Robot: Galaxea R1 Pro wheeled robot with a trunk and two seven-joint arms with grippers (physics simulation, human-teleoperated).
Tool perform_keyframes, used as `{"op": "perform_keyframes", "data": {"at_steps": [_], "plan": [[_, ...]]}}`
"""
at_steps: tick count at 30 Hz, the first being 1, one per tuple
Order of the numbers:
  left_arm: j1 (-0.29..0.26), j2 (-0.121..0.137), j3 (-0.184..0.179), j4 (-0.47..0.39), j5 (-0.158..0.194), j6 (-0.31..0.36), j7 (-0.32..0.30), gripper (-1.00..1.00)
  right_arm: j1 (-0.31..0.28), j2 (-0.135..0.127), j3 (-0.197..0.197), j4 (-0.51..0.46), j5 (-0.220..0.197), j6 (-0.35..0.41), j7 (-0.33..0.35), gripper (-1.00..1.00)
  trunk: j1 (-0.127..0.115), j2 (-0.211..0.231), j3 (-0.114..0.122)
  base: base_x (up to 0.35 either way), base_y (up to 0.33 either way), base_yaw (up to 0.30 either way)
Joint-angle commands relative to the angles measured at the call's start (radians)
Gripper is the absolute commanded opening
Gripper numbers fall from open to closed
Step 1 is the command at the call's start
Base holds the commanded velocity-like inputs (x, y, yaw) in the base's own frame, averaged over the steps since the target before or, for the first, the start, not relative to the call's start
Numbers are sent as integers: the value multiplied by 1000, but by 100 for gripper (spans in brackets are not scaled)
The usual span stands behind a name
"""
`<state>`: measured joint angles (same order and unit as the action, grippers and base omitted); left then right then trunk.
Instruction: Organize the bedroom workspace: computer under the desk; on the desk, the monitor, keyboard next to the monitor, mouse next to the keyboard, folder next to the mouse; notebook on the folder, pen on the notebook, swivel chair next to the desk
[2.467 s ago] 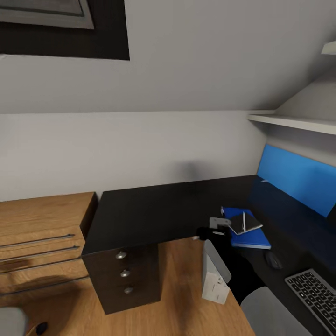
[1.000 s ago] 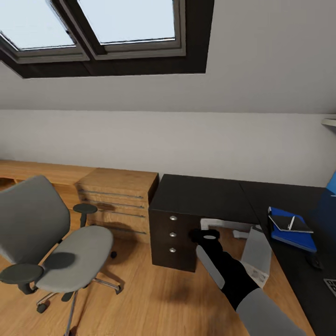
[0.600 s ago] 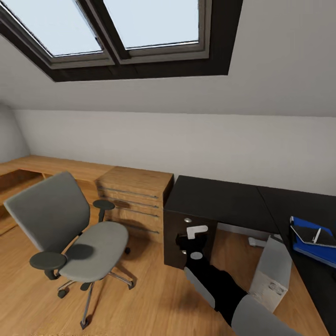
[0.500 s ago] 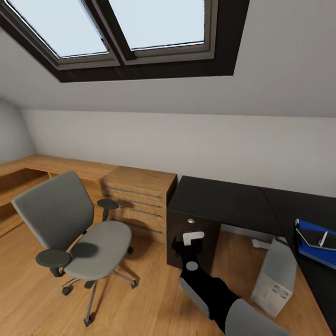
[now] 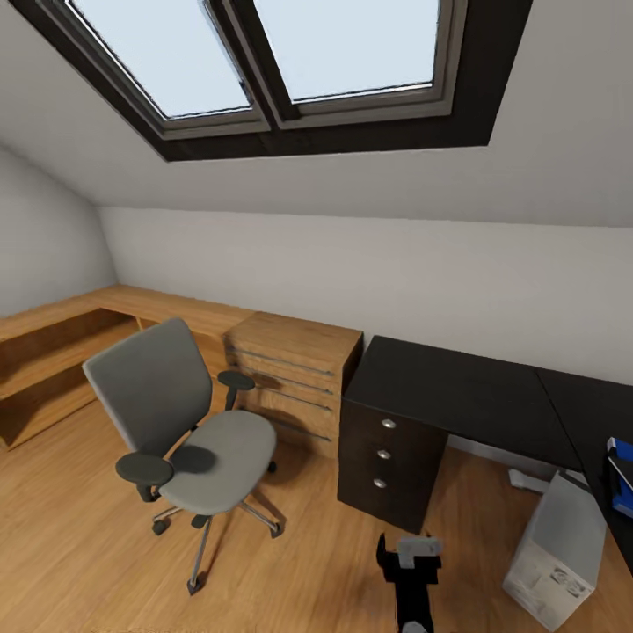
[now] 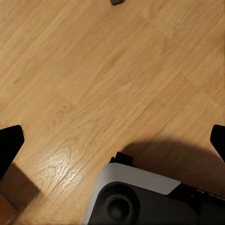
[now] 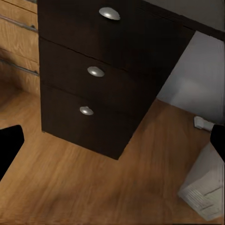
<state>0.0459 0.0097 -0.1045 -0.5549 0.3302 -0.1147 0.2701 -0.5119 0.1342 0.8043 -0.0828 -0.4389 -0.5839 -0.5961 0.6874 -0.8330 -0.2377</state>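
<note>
Head view: swivel chair [image 5: 189, 413] out on the wood floor [image 5: 79, 545], well left of the black desk [image 5: 457, 396] and so not yet beside it, seat bare; computer [image 5: 558, 549] on the floor under the desk at right; a blue edge of the folder [image 5: 622, 479] on the desktop at far right. Right gripper [image 5: 410, 556] low and near, facing the desk's drawer unit [image 7: 98, 79], all three drawers closed, contents hidden. Both grippers wide apart and empty, left gripper [image 6: 112, 140] over bare floor, probably mid-transit toward the chair.
</note>
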Motion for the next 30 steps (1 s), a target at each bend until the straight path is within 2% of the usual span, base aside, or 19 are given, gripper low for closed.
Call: {"op": "perform_keyframes", "data": {"at_steps": [1,6,8,12,17,30], "plan": [[-4,1,-7,6,9,-3,7,100,11,-10,11,30,-10,-28,1,100,-4,6,2,0,0,223],[-10,1,-7,15,9,-3,5,100,43,-45,10,75,-17,-60,34,100,-23,41,18,0,0,246],[-11,1,-7,18,9,-4,5,100,94,-57,9,85,-18,-74,48,100,-31,55,24,0,0,269],[-12,1,-7,19,9,-5,5,100,135,-68,8,90,-18,-115,54,100,-46,83,37,0,0,274],[-12,1,-7,19,9,-9,4,100,149,-82,10,93,-18,-165,57,100,-65,118,52,0,0,277],[-12,0,-7,20,8,-15,6,100,154,-90,9,92,-17,-219,59,100,-115,209,94,0,0,277]]}}
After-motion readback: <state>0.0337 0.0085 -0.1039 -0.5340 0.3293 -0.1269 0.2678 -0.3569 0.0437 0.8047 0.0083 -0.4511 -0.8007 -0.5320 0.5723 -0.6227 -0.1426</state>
